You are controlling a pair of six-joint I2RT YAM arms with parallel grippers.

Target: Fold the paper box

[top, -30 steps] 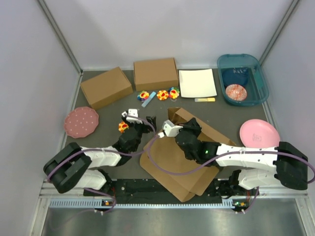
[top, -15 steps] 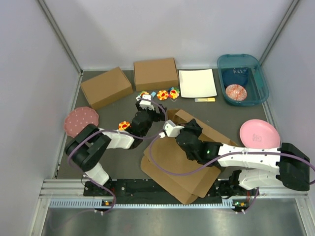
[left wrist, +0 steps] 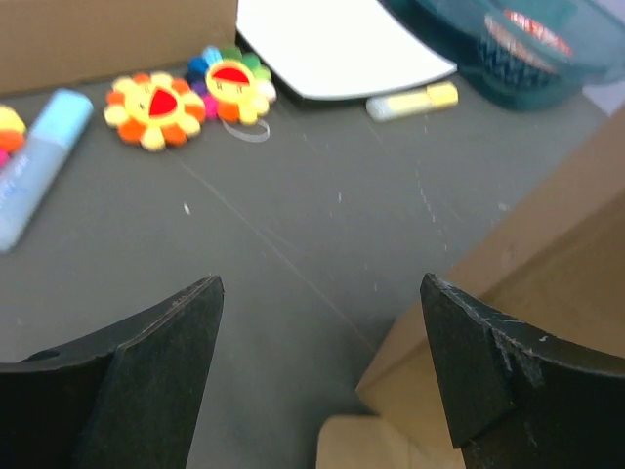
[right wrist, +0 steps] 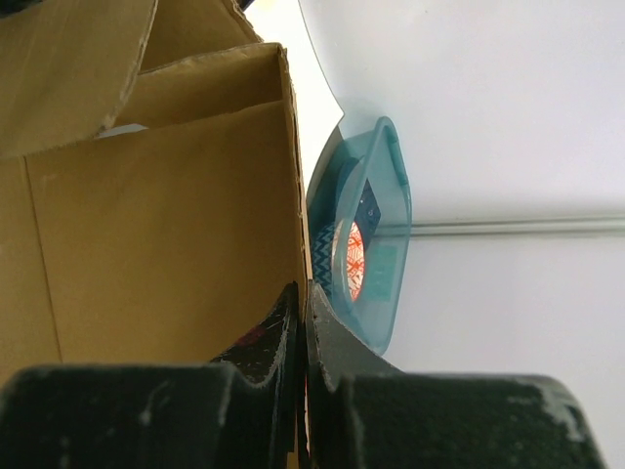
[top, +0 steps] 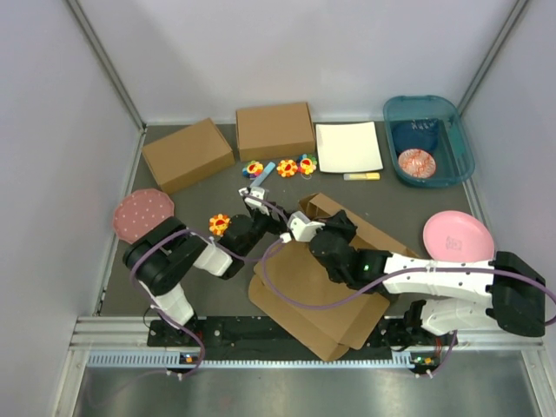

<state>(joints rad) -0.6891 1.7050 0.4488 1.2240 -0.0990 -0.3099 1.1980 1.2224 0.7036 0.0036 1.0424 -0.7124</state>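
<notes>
Left arm has moved lower and a little toward the middle. Left gripper (left wrist: 320,291) hangs spread wide beside a corner of the plain brown corrugated-cardboard paper box (top: 306,300). Right gripper (right wrist: 301,305) is pinched on its raised far wall. The sheet is mostly flat, lies centre-near, long axis roughly far-to-near.

R tool (right wrist: 302,305) tight on paper box (right wrist: 156,234)

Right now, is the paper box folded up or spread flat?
Partly folded: the paper box mostly lies flat, one far wall stands raised, pinched in the shut right jaws.
</notes>
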